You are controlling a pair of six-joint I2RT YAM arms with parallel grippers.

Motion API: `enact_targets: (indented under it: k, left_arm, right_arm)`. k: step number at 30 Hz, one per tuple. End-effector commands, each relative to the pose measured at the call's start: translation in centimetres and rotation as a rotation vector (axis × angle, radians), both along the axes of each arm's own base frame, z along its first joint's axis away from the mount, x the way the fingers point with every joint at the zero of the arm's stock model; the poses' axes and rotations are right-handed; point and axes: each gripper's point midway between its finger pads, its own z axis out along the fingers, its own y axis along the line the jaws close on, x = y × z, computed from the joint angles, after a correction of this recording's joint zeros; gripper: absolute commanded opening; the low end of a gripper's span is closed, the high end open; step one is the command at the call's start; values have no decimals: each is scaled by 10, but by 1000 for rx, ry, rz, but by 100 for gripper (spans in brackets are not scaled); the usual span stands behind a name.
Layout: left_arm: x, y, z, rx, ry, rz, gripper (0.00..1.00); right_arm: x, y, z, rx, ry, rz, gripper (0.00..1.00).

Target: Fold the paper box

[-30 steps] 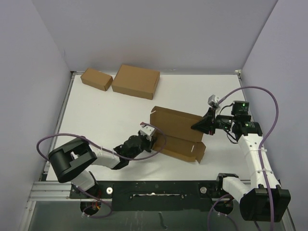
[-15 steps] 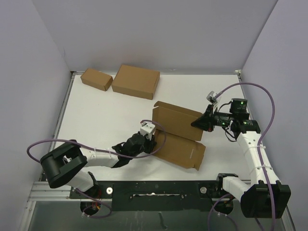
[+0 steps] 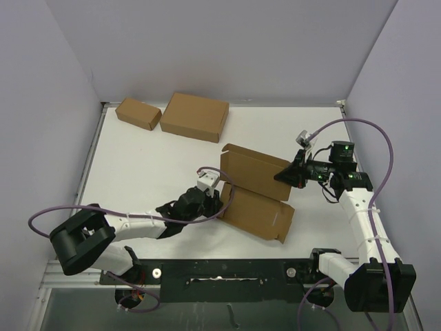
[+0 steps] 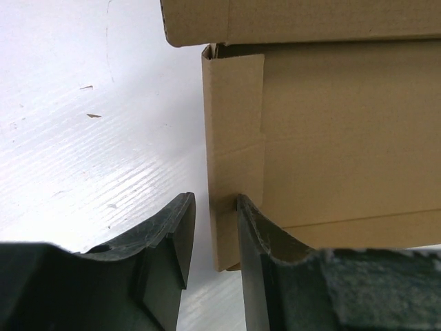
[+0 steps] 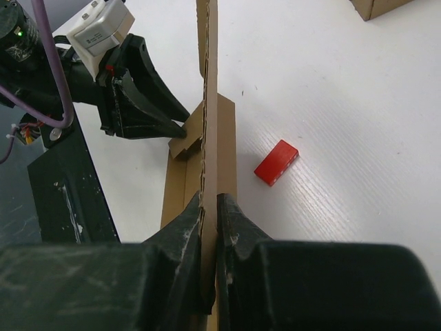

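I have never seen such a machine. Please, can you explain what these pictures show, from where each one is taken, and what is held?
These are two robot arms bolted at the near edge of a white table, each ending in a two-finger gripper. The wide picture looks down from above; the other two come from cameras on the wrists. On the table are a half-folded paper box and, at the back, a small cardboard box and a larger cardboard box. A small red block lies beside the paper box's raised panel. The right gripper is shut on that panel. The left gripper, jaws slightly apart, is at the box's corner, clamping nothing.
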Motion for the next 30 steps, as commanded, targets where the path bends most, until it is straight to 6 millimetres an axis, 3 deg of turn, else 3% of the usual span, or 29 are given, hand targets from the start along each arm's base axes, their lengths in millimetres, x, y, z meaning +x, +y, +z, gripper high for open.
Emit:
enact_targets:
  k: [1, 14, 17, 22, 30]
  left_arm:
    - [9, -14, 24, -65, -12, -4, 29]
    - [23, -20, 4, -54, 16, -15, 31]
    - [26, -21, 1, -62, 22, -20, 25]
    - [26, -22, -4, -39, 33, -32, 1]
    - [30, 4, -23, 160, 90, 79, 0]
  right_arm:
    - [1, 2, 7, 12, -34, 9, 0]
    - [-2, 3, 7, 19, -32, 22, 0]
    - [-3, 4, 7, 19, -30, 24, 0]
    - [-2, 4, 5, 16, -26, 24, 0]
    - [8, -5, -4, -46, -24, -37, 0]
